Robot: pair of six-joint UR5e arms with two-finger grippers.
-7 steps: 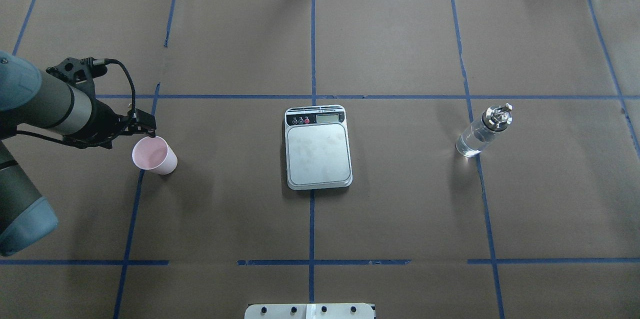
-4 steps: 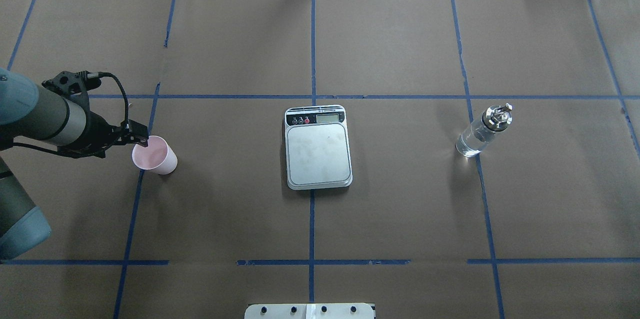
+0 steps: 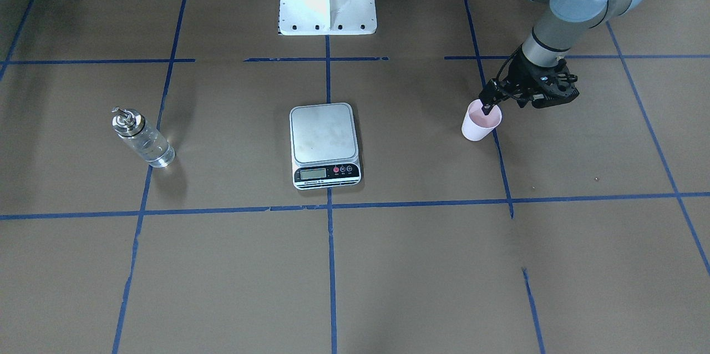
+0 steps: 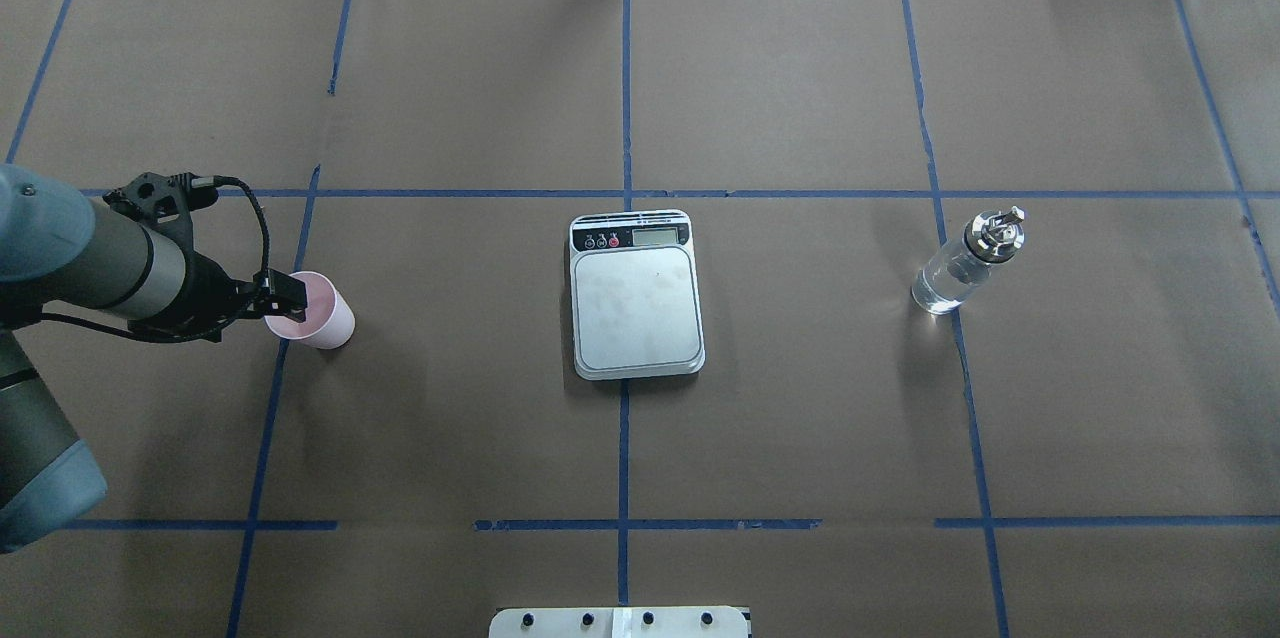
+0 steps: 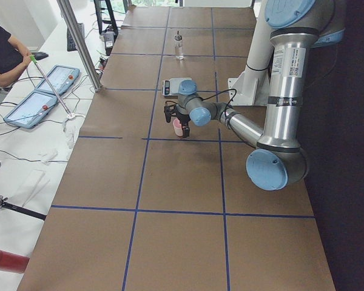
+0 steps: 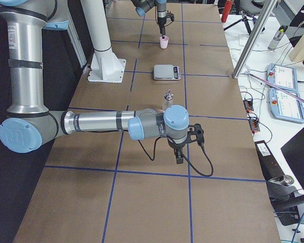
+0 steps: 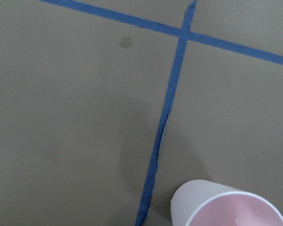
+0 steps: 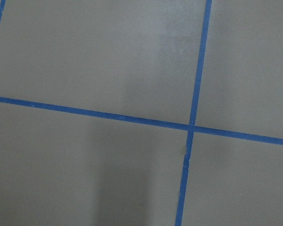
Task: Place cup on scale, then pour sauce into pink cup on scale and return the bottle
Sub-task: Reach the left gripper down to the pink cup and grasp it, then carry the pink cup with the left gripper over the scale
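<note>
Working step one: getting cup (image 4: 322,320) onto scale (image 4: 637,303). Holding left fingers (image 4: 289,289) right at the cup's rim, one finger looking dipped inside the mouth and the other outside the wall. Not managing to tell whether clamping on the rim or just straddling it with a gap. Noting cup upright on the tabletop (image 4: 800,418) directly under those fingers, looking empty and, judging by both fixed views, not lifted.

Noting scale well apart from the fingers, out past the cup's far side, with nothing on the platform. Noting bottle (image 4: 962,268) farther again, beyond the scale, upright and capped, with clear sauce (image 4: 938,290) showing in the lower part.

Hanging right fingers (image 6: 179,157) over bare tabletop, well away from the bottle. Seeing them in the side view only, wide apart.

Judging next move: securing a firm pinch on the rim wall, lifting straight up, carrying across to the scale, lowering centred on the platform clear of the display strip, then letting go. Watching for the thin wall crushing, or the cup tilting in a one-sided rim grip. Leaving pouring and bottle return for later, neither yet begun.
</note>
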